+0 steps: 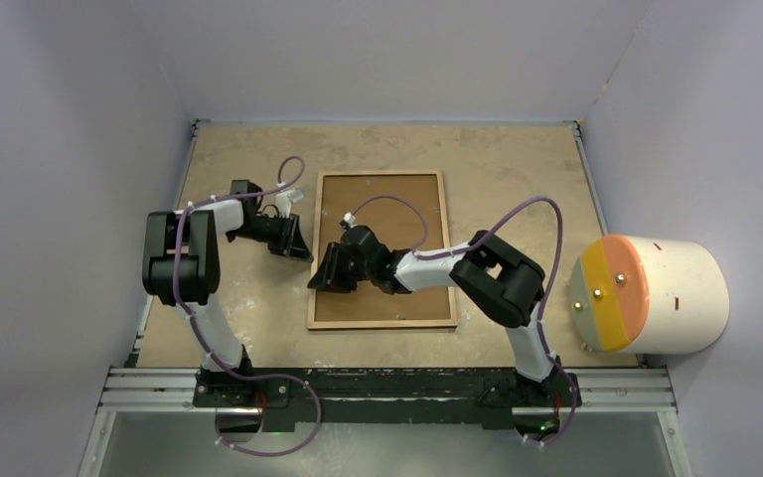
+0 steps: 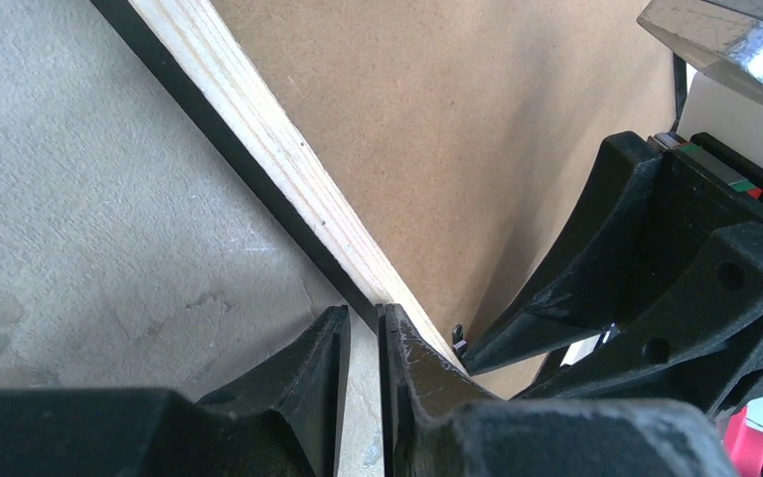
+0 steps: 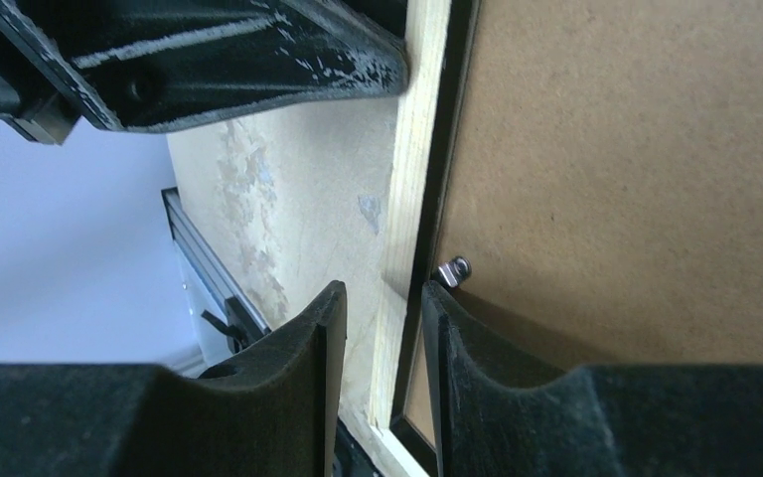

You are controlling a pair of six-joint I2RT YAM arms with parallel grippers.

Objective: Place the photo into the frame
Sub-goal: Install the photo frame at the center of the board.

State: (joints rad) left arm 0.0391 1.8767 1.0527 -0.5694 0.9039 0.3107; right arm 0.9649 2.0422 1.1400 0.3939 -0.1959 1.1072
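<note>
Your frame lies back-up in the middle of the bench. It has a pale wood rim with black along its edges, and a brown board fills it. Your left end effector is at the left rim, with its tips part open. Your right end effector sits astride that same rim nearer you, jaws apart, bench showing beside the outer finger. A small metal tab stands at the board's edge.

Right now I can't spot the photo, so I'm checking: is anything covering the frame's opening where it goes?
Yes: the backing board fills the back of the frame, covering its opening. No photo shows in any view.
</note>
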